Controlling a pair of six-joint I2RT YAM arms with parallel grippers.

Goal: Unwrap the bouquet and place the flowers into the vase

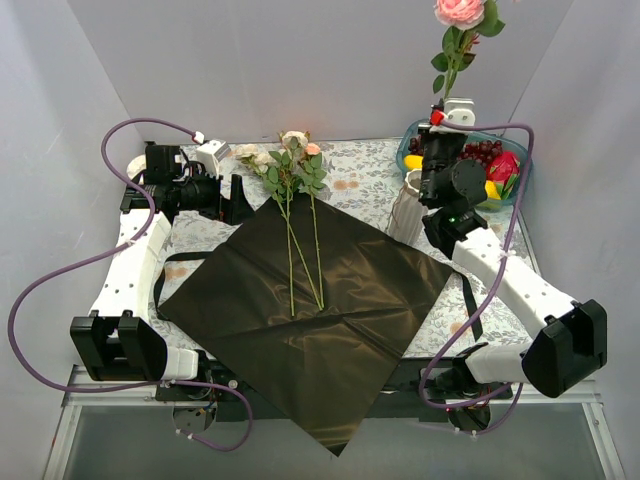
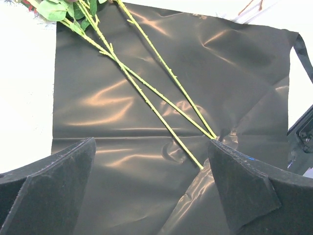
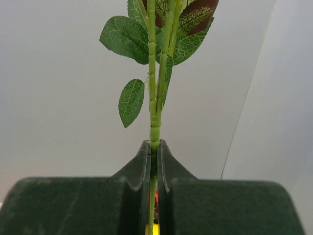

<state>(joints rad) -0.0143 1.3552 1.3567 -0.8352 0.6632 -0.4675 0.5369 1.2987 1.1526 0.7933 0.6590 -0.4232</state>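
1. The right hand [image 3: 153, 152] is clenched on the green stem of a pink rose [image 1: 459, 10], which stands upright above it.
2. The white ribbed vase [image 1: 403, 212] sits near that hand.
3. The left hand [image 2: 151, 161] is released, fingers wide apart; the other roses [image 1: 293, 160] lie on the black wrapping paper [image 1: 300, 330] in front of it.

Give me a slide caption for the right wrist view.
Right gripper shut on an upright rose stem, green leaves fanning above.

Flowers [image 1: 292, 172] on flat black wrapping [image 1: 330, 330]
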